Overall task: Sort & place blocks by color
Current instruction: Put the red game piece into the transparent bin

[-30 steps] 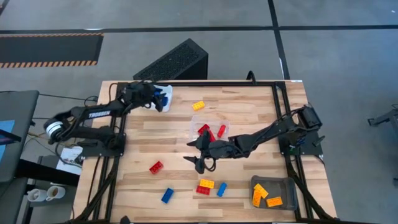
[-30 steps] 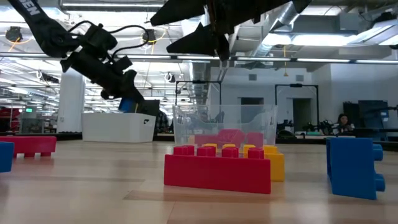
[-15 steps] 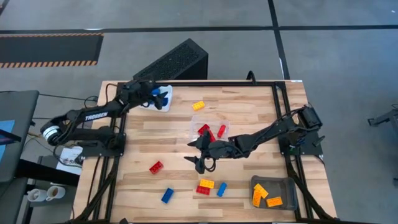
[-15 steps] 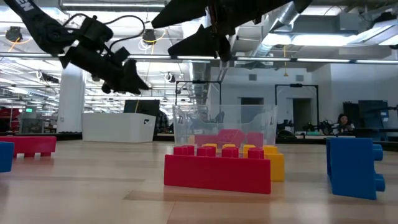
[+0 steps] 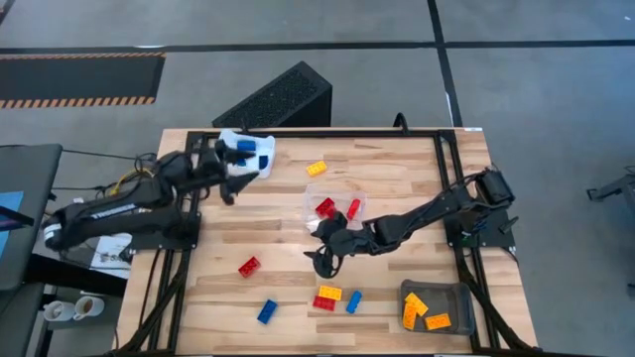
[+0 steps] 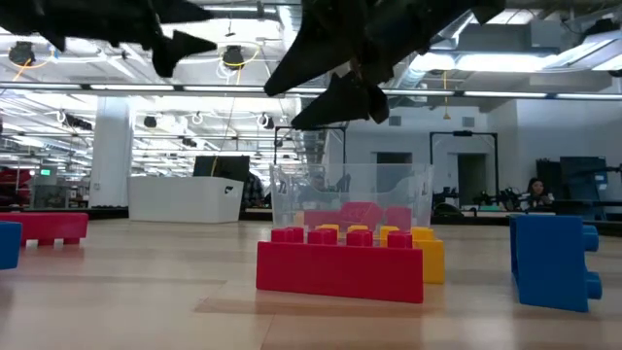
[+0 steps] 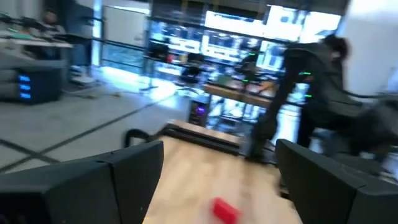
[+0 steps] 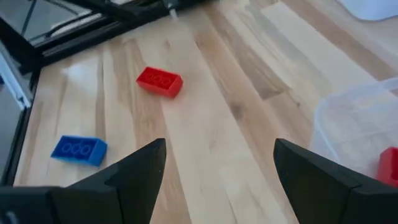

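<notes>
My left gripper (image 5: pixel 235 183) hangs open above the table's left side, just short of the white tray (image 5: pixel 230 139); nothing is between its fingers (image 7: pixel 217 180). Three blue blocks (image 5: pixel 244 148) lie in that tray. My right gripper (image 5: pixel 322 249) is open mid-table, slanting down, above bare wood (image 8: pixel 217 162). Beyond it lie a red block (image 8: pixel 160 81) and a blue block (image 8: pixel 79 150). Two red blocks (image 5: pixel 324 207) sit in the clear tray (image 5: pixel 310 194). A yellow block (image 5: pixel 317 169) lies farther back. A red block (image 6: pixel 340 264) and a yellow one behind it (image 6: pixel 431 255), and a blue block (image 6: pixel 549 261) lie near the front edge.
A grey tray (image 5: pixel 451 293) with several orange blocks stands at the near right corner. Black frame rails (image 5: pixel 437 134) run along the table's far, left and right sides. Open wood lies between the white tray and the lone red block (image 5: pixel 249 266).
My left gripper opened over the white tray and let go of a blue block, which now lies in the tray. It then rose, levelled out and drew back toward the table's left and near edges. My right gripper tipped its fingers a little further down.
</notes>
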Robot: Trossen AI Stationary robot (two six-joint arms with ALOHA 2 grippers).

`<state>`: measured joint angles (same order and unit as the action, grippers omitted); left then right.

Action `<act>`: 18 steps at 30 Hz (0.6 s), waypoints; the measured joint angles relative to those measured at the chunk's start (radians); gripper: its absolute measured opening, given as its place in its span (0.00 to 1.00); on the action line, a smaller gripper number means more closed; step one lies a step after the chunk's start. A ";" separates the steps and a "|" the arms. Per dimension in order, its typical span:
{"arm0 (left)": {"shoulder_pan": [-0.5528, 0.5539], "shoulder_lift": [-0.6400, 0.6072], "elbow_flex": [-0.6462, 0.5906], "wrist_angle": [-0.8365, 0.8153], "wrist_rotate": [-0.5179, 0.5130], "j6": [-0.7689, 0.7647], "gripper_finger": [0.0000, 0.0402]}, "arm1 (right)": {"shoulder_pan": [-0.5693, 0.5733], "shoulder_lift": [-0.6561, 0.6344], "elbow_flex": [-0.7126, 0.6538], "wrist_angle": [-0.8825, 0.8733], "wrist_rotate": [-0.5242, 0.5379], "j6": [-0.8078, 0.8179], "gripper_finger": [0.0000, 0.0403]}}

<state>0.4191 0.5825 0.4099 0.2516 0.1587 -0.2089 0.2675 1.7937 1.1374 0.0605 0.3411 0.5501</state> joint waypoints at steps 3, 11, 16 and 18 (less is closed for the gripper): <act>-0.134 -0.044 -0.006 -0.050 -0.081 -0.023 0.73 | 0.000 -0.018 0.001 -0.012 -0.001 0.000 0.79; -0.504 -0.016 -0.188 0.115 -0.429 -0.020 0.73 | -0.007 -0.035 0.001 -0.022 0.001 0.000 0.79; -0.644 0.046 -0.306 0.306 -0.427 -0.040 0.73 | -0.009 -0.035 0.000 -0.023 0.003 0.011 0.79; -0.688 0.063 -0.329 0.299 -0.401 -0.077 0.73 | -0.008 -0.035 0.000 -0.020 0.010 0.010 0.79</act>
<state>-0.2687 0.6458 0.0807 0.5507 -0.2426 -0.2862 0.2592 1.7588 1.1378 0.0403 0.3511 0.5605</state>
